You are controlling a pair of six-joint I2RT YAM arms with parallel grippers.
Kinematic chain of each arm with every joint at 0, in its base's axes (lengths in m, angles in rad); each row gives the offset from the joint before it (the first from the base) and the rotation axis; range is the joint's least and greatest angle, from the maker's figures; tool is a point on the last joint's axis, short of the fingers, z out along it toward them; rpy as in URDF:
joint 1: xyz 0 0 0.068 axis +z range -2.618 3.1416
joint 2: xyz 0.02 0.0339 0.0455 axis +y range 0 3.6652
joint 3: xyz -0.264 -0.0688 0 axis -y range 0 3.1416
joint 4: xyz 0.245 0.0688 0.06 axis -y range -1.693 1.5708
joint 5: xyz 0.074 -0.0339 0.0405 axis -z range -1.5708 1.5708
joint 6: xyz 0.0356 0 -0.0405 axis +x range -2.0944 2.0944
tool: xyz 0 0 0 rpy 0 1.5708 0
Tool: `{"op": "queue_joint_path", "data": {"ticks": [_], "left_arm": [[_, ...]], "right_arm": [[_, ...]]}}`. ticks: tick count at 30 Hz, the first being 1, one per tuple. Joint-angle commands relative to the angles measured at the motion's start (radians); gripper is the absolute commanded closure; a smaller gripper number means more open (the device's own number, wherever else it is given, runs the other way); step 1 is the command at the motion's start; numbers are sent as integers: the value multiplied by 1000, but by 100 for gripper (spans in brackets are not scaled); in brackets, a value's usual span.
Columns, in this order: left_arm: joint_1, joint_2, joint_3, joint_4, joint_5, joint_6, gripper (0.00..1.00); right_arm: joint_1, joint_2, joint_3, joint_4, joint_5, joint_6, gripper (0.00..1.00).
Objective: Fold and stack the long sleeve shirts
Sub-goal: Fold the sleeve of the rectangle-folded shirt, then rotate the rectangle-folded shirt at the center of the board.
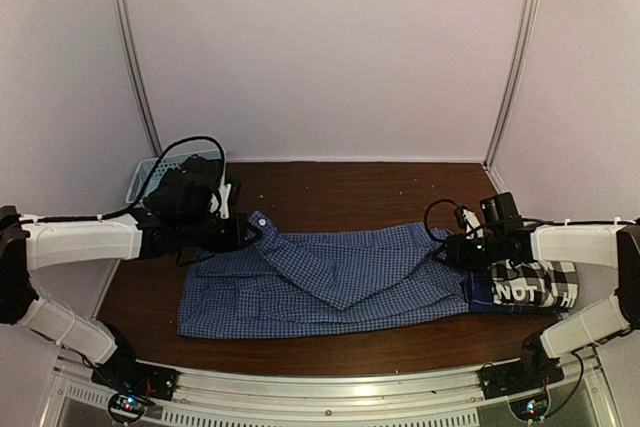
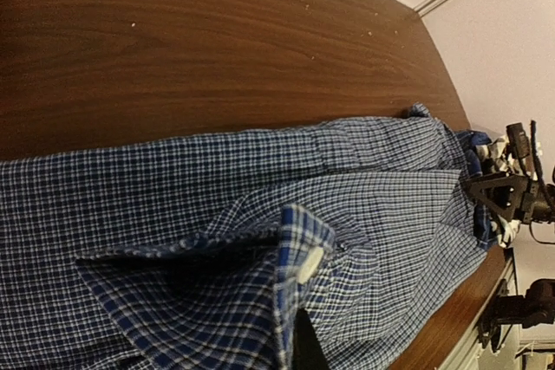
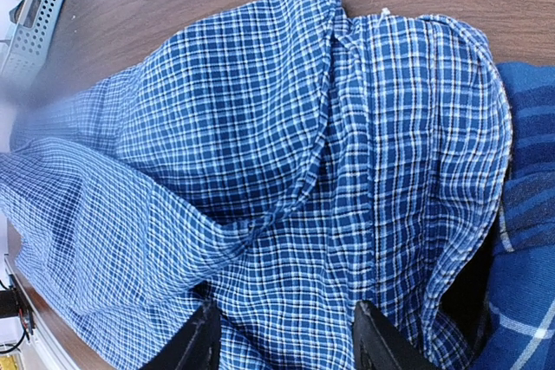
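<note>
The blue fine-check shirt [image 1: 330,277] lies spread across the middle of the table, with a sleeve folded over its front. My left gripper [image 1: 245,233] is shut on that sleeve's cuff [image 2: 295,253], which has a white button and is lifted off the shirt at its left end; one dark finger [image 2: 309,348] shows beneath the cuff. My right gripper [image 1: 452,249] is open over the shirt's right end, and its fingers [image 3: 198,344] stand wide apart with checked cloth [image 3: 286,301] between them. The black-and-white plaid shirt [image 1: 535,283] lies folded at the right on the darker blue plaid one [image 1: 482,293].
The light blue lattice basket [image 1: 148,175] stands at the back left behind my left arm and shows in the right wrist view [image 3: 35,15]. Bare brown tabletop [image 1: 360,187] lies behind the shirt. White walls close in the back and sides.
</note>
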Motion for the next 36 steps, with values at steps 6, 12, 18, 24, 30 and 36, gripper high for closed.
{"op": "queue_joint_path", "data": {"ticks": [6,12,18,24,30,36], "left_arm": [[7,-47,-136,-10,-89,24,95],[8,-78,-185,-65,-158,17,80],[8,-126,-202,-126,-260,16,55],[8,-151,-161,-134,-265,56,39],[-3,-114,-124,-35,-147,103,32],[-48,-23,-122,100,-51,115,31]], "right_arm": [[-8,15,7,17,-7,-6,47],[-8,10,13,12,-13,-8,46],[-7,-46,13,-18,3,-19,45],[31,-92,-7,-28,21,-11,45],[97,-118,-30,-35,80,16,44],[175,-95,-46,-14,126,62,43]]}}
